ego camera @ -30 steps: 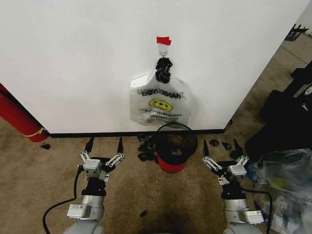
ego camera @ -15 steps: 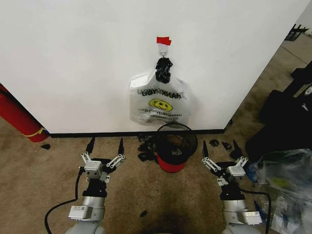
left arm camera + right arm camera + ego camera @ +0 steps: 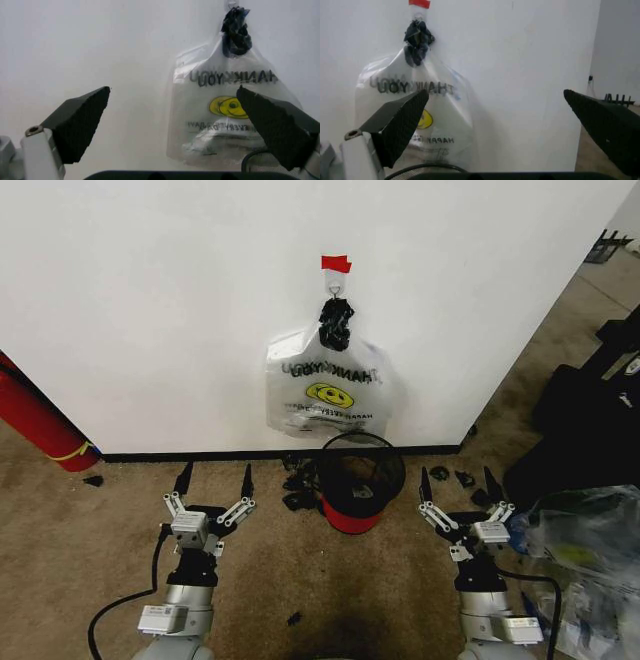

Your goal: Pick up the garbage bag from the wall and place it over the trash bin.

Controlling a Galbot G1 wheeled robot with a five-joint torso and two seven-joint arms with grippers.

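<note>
Hanging flat against the wall (image 3: pixel 150 300) in the upper centre of the head view, the garbage bag (image 3: pixel 326 392) is suspended from a small metal hook (image 3: pixel 335 280), directly beneath a strip of red tape (image 3: pixel 336 263). Its gathered dark top (image 3: pixel 336 323) sits just below the hook; the black lettering reads reversed, with the yellow smiley face beneath it. The trash bin (image 3: pixel 361 480) stands on the carpet (image 3: pixel 80 540) at centre frame, just below the bag's lower edge and close to the black baseboard (image 3: pixel 200 454); its mesh is black and a red band circles the base. Several small dark objects (image 3: pixel 298 485) lie on the carpet just left of the bin. The left hand (image 3: pixel 215 477) is at lower left of the head view, released, fingers spread wide, holding nothing, well apart from bag and bin. The right hand (image 3: pixel 455 481) is at lower right, likewise released with fingers spread and nothing between them, to the right of the bin and not touching it. A red cylinder (image 3: pixel 35 423) leans at the left edge of the frame against the wall. A clear sack (image 3: pixel 585 545) with mixed contents occupies the lower right corner. From the left wrist view, the bag (image 3: pixel 231 108) appears at right of frame between the open finger pads (image 3: pixel 80 122); from the right wrist view it (image 3: pixel 412 108) appears at left of frame.
</note>
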